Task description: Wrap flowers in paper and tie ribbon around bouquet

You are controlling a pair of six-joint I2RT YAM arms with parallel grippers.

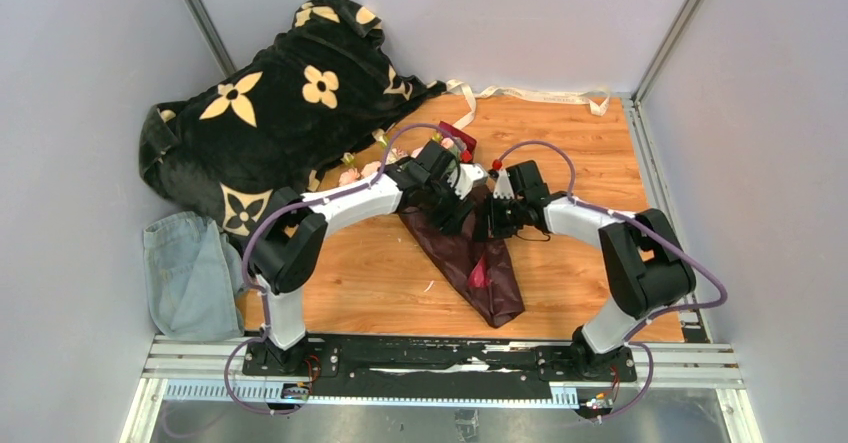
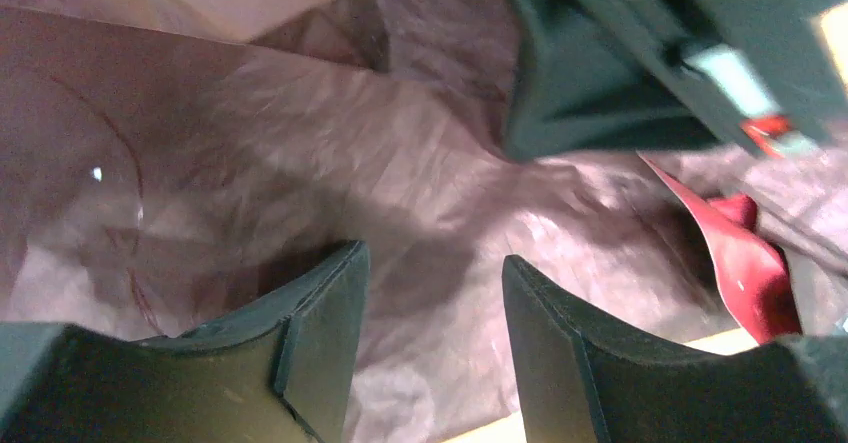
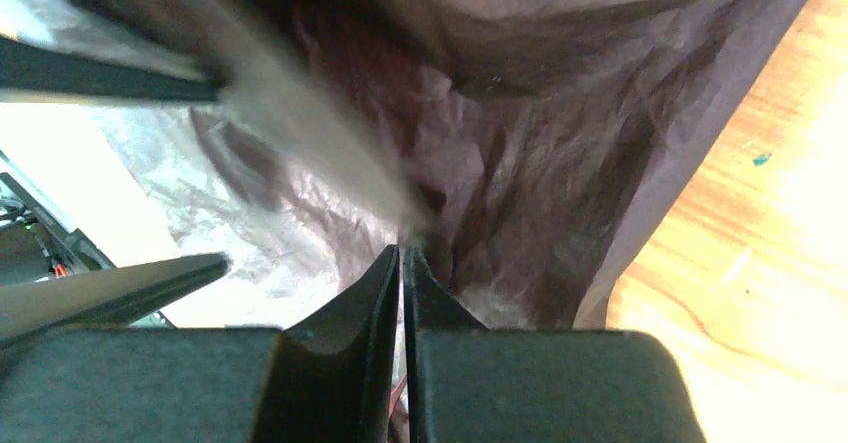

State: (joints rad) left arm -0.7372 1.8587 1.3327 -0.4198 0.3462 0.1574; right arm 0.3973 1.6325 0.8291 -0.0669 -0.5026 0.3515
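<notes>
The bouquet lies slanted on the table, its dark maroon paper (image 1: pixel 480 263) tapering toward the near edge. Pink flowers (image 1: pixel 352 172) peek out behind the left arm. The cream ribbon (image 1: pixel 530 93) lies along the table's far edge, apart from both arms. My left gripper (image 1: pixel 458 215) hovers open over the crinkled paper (image 2: pixel 250 143), nothing between its fingers (image 2: pixel 330 313). My right gripper (image 1: pixel 492 221) is right beside it on the paper. Its jaws (image 3: pixel 401 251) are pressed almost together, and a pale blurred fold of paper (image 3: pixel 560 133) runs into the tips.
A black blanket with cream flower prints (image 1: pixel 270 113) is heaped at the back left. A blue denim cloth (image 1: pixel 185 273) lies at the near left. Bare wooden table (image 1: pixel 380 273) shows left of the bouquet. Grey walls close in both sides.
</notes>
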